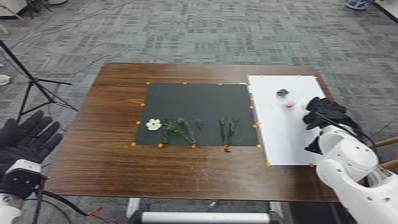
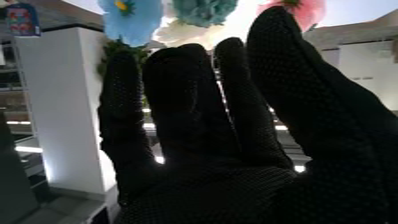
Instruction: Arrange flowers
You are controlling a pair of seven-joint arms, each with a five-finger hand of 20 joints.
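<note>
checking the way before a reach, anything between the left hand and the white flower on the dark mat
Nothing visible stands between the left hand and the white flower, just floor, tabletop and the mat's edge. The tripod is farther forward, off that line.

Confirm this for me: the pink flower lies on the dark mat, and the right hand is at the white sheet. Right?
Not quite: the head view shows the pink flower on the white sheet, not the dark mat. The right hand is at the sheet.

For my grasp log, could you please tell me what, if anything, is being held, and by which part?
Nothing is held: the left robot hand and the right robot hand are both open.
</note>
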